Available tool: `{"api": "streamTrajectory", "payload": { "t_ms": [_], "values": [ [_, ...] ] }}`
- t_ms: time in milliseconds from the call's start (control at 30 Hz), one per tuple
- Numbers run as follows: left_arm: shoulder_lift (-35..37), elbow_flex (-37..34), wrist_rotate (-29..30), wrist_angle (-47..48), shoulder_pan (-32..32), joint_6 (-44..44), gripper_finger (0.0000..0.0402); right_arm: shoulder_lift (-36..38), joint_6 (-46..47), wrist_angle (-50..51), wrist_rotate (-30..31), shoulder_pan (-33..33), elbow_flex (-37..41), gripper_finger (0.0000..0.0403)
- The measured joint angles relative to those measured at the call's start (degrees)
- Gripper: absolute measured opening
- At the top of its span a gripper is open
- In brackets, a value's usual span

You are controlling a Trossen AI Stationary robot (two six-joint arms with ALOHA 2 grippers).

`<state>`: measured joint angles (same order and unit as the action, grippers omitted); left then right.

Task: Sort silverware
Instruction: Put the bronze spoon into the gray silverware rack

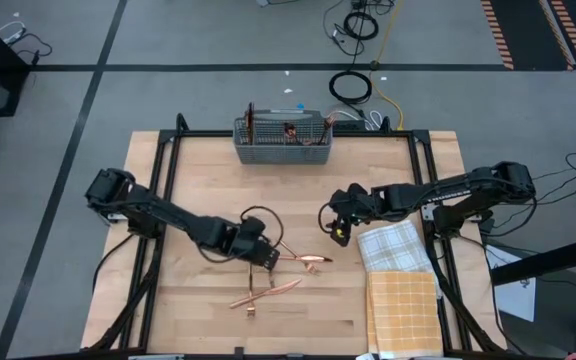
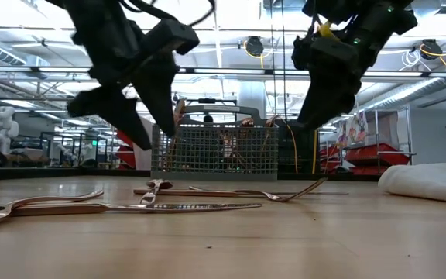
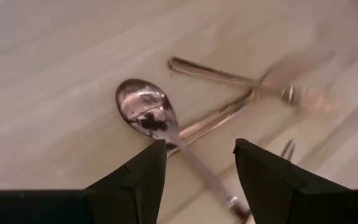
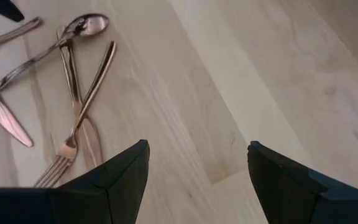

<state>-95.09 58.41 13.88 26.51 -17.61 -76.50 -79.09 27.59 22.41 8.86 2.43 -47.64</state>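
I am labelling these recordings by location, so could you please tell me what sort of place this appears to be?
Most likely a robotics lab or workshop. The light wooden table stands on grey floor marked with black tape lines, loose coiled cables lie behind it, and the low view shows shelving and a white humanoid robot figure beyond.

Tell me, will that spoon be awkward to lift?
Probably. The spoon looks thin, polished and flat on the table, so the fingers may slip. Its handle crosses another piece, which may shift. It looks stiff and light.
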Motion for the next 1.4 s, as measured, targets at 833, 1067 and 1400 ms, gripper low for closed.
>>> {"api": "streamTrajectory", "payload": {
  "t_ms": [833,1067,1400],
  "values": [
    [-8.7,0.0,-0.4,-1.7,1.4,-17.6,0.0193,0.0,-4.9,0.2,-0.2,5.1,0.0,0.0256],
    [-11.8,0.2,-0.5,-7.8,2.8,-16.6,0.0193,0.0,-3.5,0.2,-0.2,5.7,0.0,0.0256],
    [-16.2,0.3,3.8,-14.9,3.2,-15.7,0.0066,0.0,-3.0,0.1,0.1,6.4,0.0,0.0256]
  ]
}}
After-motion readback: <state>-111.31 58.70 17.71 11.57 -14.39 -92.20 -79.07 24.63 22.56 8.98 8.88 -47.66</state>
